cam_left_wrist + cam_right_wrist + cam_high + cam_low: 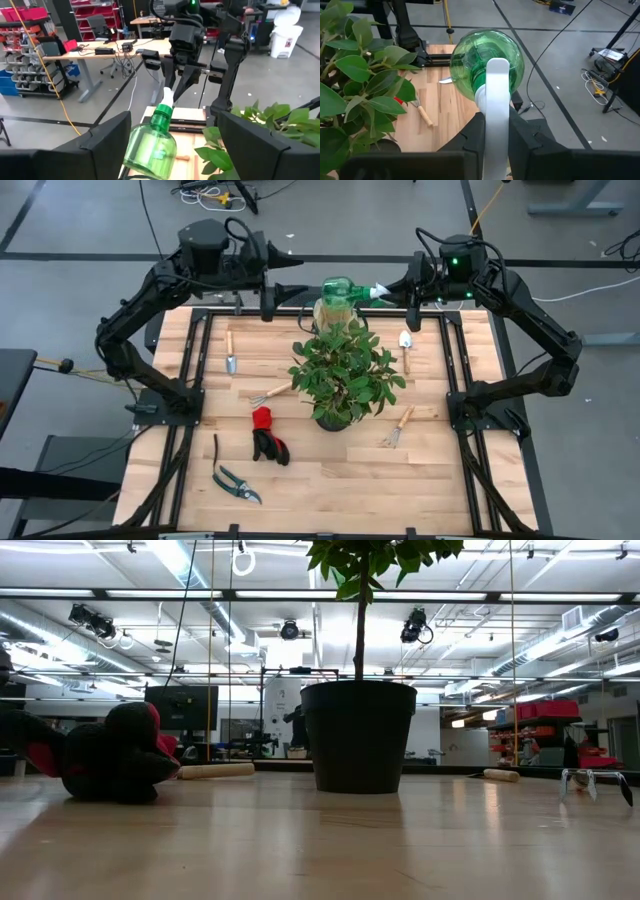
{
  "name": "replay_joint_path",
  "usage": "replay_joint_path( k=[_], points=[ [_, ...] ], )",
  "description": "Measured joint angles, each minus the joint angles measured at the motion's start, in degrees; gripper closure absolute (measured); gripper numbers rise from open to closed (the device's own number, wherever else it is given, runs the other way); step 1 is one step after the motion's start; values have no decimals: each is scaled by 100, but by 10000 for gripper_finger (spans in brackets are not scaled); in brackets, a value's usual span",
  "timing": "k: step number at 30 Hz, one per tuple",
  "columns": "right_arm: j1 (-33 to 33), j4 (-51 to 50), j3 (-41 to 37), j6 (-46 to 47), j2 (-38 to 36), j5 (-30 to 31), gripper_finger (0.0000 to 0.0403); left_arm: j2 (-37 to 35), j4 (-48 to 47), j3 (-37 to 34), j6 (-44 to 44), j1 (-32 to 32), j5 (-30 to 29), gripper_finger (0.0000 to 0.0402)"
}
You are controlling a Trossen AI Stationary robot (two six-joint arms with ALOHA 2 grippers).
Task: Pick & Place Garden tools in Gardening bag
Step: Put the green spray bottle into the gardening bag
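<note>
The green spray bottle point(340, 288) is held in mid-air above the table's point(330, 480) far edge, over the gardening bag point(328, 313), which is mostly hidden behind the potted plant point(345, 370). The right end effector point(388, 292) is clenched on the bottle's white nozzle point(496, 100). The left end effector point(300, 293) is released, fingers spread wide just short of the bottle body w/o touching it. Trowels point(230, 355), hand rakes point(397, 427), gloves point(268, 436) & pruning shears point(234, 477) are left lying on the table around the plant.
</note>
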Motion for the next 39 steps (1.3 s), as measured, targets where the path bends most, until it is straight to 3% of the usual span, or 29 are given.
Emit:
replay_joint_path(
  k=[16,39],
  points=[
    [0,-264,0,61,24,109,346,656,17,226,431,-6,212,94],
    [1,-204,0,-82,740,101,346,981,-135,224,730,199,424,94]
  ],
)
